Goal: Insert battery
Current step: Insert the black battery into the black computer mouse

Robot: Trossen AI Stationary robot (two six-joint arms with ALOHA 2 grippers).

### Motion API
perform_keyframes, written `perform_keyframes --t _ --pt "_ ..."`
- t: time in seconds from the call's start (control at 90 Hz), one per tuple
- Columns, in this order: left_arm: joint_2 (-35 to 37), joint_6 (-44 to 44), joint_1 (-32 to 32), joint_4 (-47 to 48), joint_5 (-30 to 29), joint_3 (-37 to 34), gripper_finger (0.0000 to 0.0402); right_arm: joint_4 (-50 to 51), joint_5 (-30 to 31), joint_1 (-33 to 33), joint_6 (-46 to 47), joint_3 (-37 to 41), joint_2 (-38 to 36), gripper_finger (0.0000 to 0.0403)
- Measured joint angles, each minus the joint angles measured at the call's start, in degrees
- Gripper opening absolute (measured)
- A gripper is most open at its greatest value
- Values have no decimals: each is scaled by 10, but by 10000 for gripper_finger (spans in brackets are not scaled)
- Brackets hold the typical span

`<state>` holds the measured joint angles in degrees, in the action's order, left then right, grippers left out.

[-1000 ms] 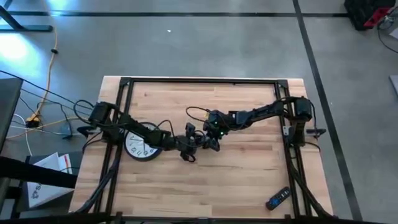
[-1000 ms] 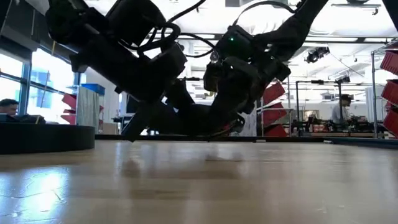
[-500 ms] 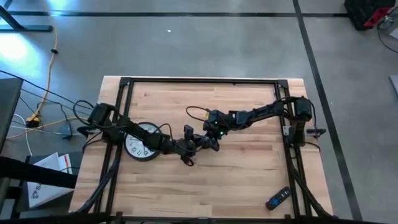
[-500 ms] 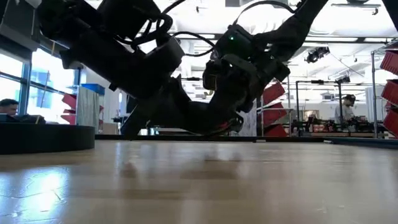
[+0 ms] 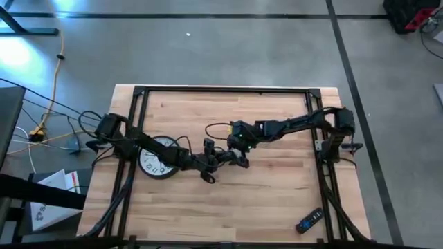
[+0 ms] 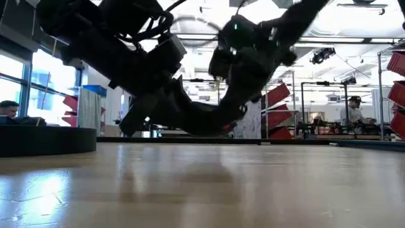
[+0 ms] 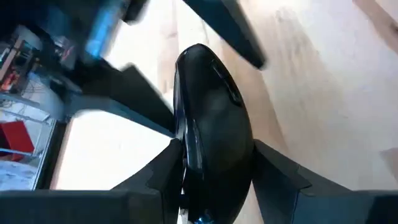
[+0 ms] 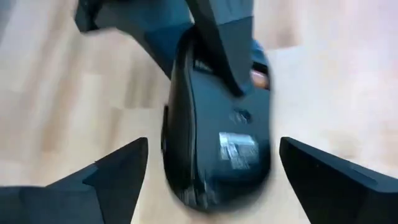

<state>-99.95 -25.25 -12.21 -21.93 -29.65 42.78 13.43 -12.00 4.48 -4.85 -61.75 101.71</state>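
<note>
Black, glossy plastic computer mouse [image 7: 211,118] sits pinched in the left gripper [image 7: 214,165] above the wooden table [image 5: 263,200], while the right gripper [image 8: 211,168] hangs spread wide beside it.

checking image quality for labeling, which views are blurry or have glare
Right wrist view: the mouse and left end effector holding it are motion-smeared. Left wrist view: mouse fairly sharp, background blurred. Low view: arms backlit into silhouettes, glare on the table. High view: even light.

My left gripper [image 5: 239,160] is clamped at table centre, arm stretched low across from the left edge — my right gripper [image 5: 235,140] faces it, fingers [image 8: 118,171] spread wide.
</note>
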Motion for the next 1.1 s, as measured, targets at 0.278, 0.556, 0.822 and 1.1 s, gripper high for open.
perform_keyframes --t 0.278,0.556,0.822,1.1 --pt "124 82 84 64 181 0 131 17 257 -48 -146 -9 -53 326" --pt "167 175 146 84 327 -11 131 -56 228 -79 -118 -9 -66 326" --pt "166 317 192 -33 424 -75 131 -88 350 -111 -198 10 -66 326" --pt "147 489 235 -53 473 -95 131 -154 419 -142 -354 27 -44 326"
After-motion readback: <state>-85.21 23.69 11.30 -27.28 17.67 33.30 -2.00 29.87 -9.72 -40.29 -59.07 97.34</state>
